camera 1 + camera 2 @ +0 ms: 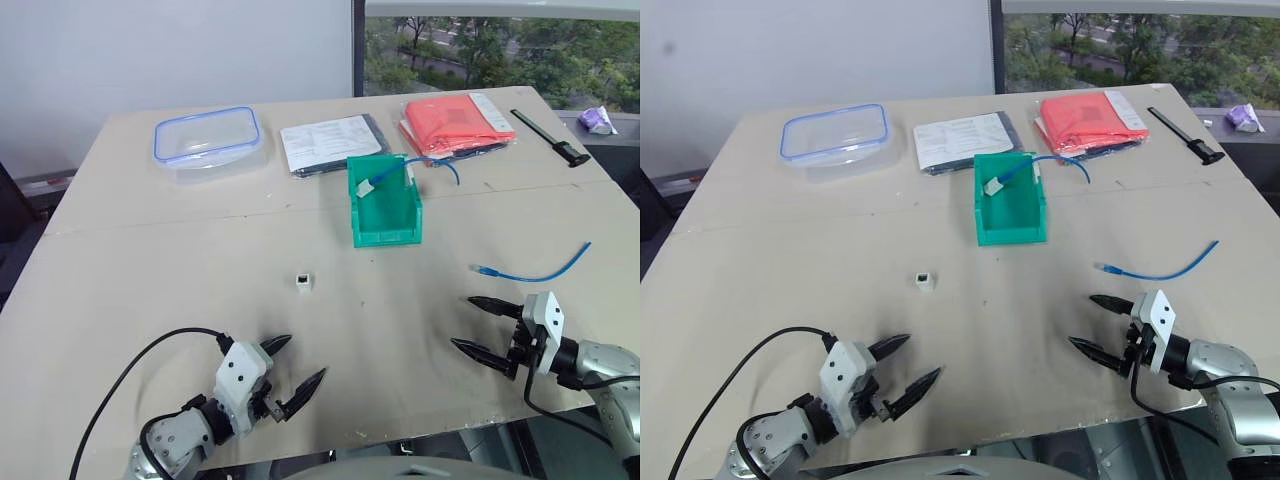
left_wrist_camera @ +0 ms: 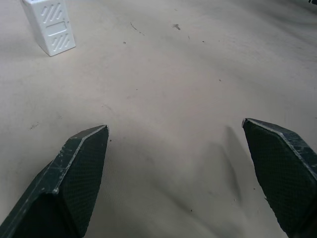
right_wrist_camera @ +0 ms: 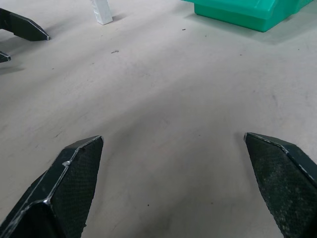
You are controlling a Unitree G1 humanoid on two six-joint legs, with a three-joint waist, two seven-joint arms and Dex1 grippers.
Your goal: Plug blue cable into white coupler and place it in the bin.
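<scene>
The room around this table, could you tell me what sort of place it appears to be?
Probably an office or lab test room: a plain board table against a white wall, a large window onto trees, and paperwork laid out.

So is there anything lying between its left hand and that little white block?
No. From the left hand to the white block there is bare table, as the head views show.

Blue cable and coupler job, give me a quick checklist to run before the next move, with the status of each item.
1. Left claw open and empty: ok.
2. Right claw open and empty: ok.
3. Blue cable lying free on the table, beyond the right claw: ok.
4. White coupler standing alone, nothing around it: ok.
5. Cable plugged into coupler: not ok, they lie apart.
6. Bin free for it: not ok, another cable with a coupler lies inside.
</scene>
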